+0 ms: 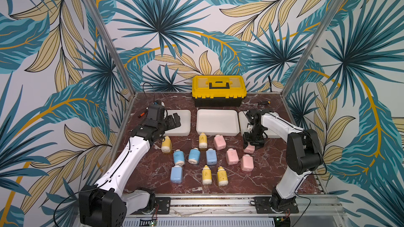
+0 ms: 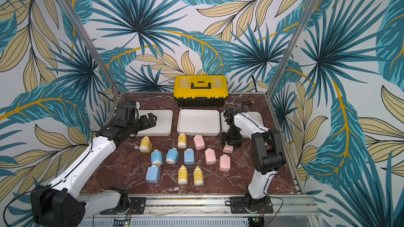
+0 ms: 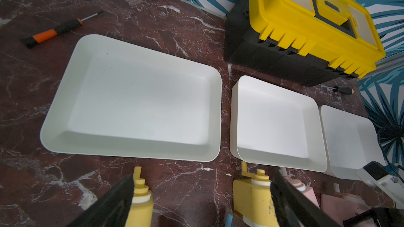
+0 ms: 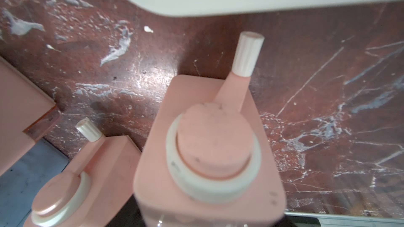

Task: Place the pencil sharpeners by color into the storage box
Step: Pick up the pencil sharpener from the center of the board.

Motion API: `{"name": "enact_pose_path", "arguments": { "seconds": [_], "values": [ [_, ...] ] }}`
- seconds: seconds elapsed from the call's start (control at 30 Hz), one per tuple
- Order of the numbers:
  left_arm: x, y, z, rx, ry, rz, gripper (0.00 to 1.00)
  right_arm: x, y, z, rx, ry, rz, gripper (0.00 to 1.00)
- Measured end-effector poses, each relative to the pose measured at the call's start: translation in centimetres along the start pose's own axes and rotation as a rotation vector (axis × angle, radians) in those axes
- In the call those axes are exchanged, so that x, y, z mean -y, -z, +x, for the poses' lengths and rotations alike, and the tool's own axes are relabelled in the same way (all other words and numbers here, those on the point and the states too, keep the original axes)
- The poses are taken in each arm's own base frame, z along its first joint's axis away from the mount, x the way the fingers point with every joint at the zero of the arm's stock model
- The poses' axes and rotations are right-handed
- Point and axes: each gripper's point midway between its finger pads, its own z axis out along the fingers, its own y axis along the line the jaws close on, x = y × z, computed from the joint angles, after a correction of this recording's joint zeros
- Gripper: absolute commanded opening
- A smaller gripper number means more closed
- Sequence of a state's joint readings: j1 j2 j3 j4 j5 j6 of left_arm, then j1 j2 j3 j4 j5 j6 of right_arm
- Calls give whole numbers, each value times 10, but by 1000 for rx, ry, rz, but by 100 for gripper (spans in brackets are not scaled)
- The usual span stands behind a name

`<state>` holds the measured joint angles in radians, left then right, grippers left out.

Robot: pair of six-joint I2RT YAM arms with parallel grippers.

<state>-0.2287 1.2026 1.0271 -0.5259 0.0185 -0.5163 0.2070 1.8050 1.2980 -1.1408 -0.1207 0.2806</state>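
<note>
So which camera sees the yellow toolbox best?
Both top views: the yellow toolbox sits whole there, lid, handle and black base. The left wrist view shows it closer but cut off at the edge. The right wrist view misses it.

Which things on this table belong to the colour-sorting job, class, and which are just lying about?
Belongs to the job: yellow sharpeners, blue sharpeners, pink sharpeners, three white trays.

Just lying about: yellow-and-black toolbox, orange-handled screwdriver, small screwdriver.
</note>
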Motion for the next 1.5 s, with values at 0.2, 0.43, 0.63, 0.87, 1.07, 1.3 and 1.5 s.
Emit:
{"name": "enact_pose_path", "arguments": {
  "seconds": [0.2,0.43,0.63,0.87,1.07,1.3,1.5],
  "values": [
    [0,0,0,0,0,0,99,1,0,-1,1,-8,-2,63],
    [1,0,0,-1,-1,1,99,0,-5,-6,4,-17,-12,62],
    [0,0,0,0,-2,0,99,2,-6,-6,0,-29,-7,48],
    [0,0,0,1,-5,-1,99,2,-6,-6,-1,-28,-4,41],
    [1,0,0,1,-6,-1,99,4,2,-8,17,-13,11,37],
    [0,0,0,2,-6,-4,99,2,41,-14,97,9,9,34],
    [-1,0,0,5,-7,-8,99,-3,78,-23,159,33,6,33]
  ]
}}
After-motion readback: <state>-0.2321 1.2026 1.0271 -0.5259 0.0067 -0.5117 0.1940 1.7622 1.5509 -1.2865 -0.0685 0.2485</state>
